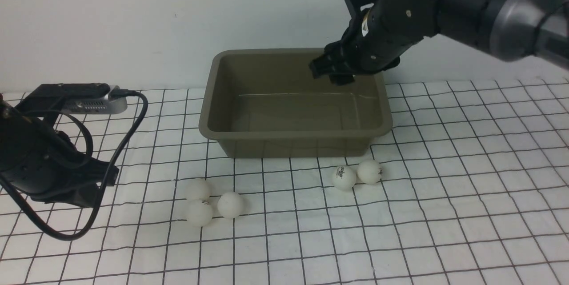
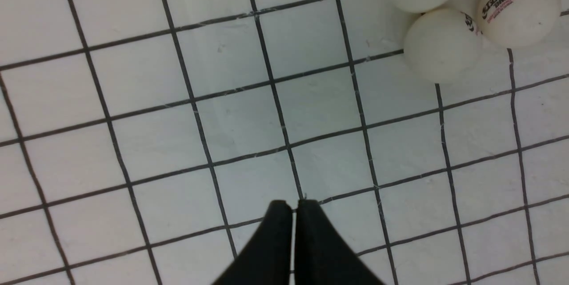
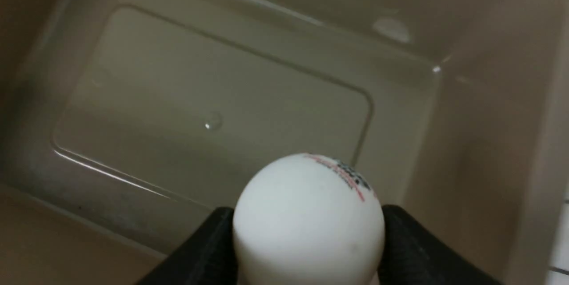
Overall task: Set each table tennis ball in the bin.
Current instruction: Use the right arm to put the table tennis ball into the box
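Smooth, glossy olive-brown plastic for the bin (image 1: 293, 142); matt white plastic for each table tennis ball (image 1: 344, 177); white gridded cloth, faintly creased, over the surface (image 1: 466, 214).

Five loose table tennis balls (image 1: 344, 177), a sixth ball (image 3: 308, 218) held, and one bin (image 1: 293, 145).

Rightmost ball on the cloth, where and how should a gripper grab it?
Pinch the rightmost ball across its middle from straight above, one finger on its near side, one on its far side. Its neighbour sits against its left, so a sideways pinch looks blocked.
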